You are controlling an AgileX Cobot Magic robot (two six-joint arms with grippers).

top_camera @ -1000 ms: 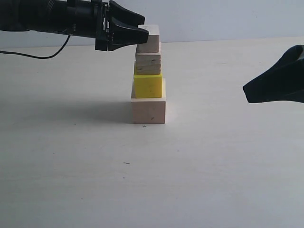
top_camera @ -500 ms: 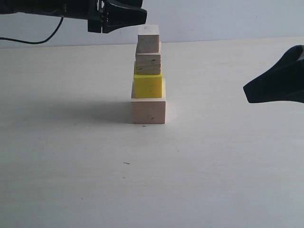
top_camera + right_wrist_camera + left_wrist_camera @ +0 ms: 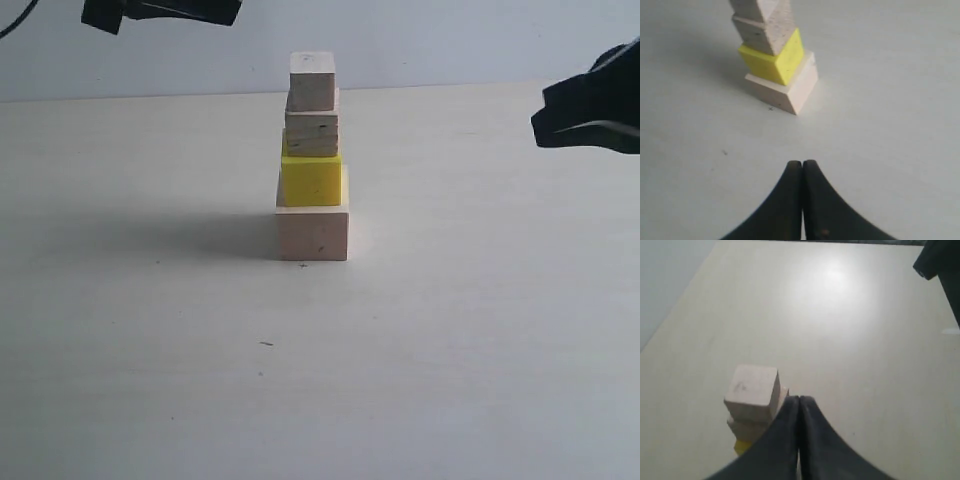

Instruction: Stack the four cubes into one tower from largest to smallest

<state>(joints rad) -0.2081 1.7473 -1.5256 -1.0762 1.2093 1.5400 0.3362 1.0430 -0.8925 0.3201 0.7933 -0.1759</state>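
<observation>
At the upper left of the exterior view, the left gripper [image 3: 228, 12] is being held high above the table [image 3: 450, 360], off to the left of the tower [image 3: 312, 170] and touching nothing. In the left wrist view its black, smoothly curved fingers [image 3: 785, 440] are being pressed together tip to tip, clenched on nothing.

Near the middle of the table the tower is standing free, each cube being carried by a wider one beneath it. At the bottom, a large pale pinkish wooden cube [image 3: 313, 232] with a matte face is being rested directly on the table. On it a bright yellow cube [image 3: 311, 180] with a smooth face is being borne, then a smaller light-wood cube [image 3: 312, 133] marked by dark grain, set slightly askew. At the top is a tiny pale wooden cube [image 3: 312, 80] with crisp edges.

At the right edge, well apart from the tower, the right gripper [image 3: 548, 120] is being held above the table, its tip being pointed towards the cubes. Its dark tapered fingers are likewise being kept closed and empty.
</observation>
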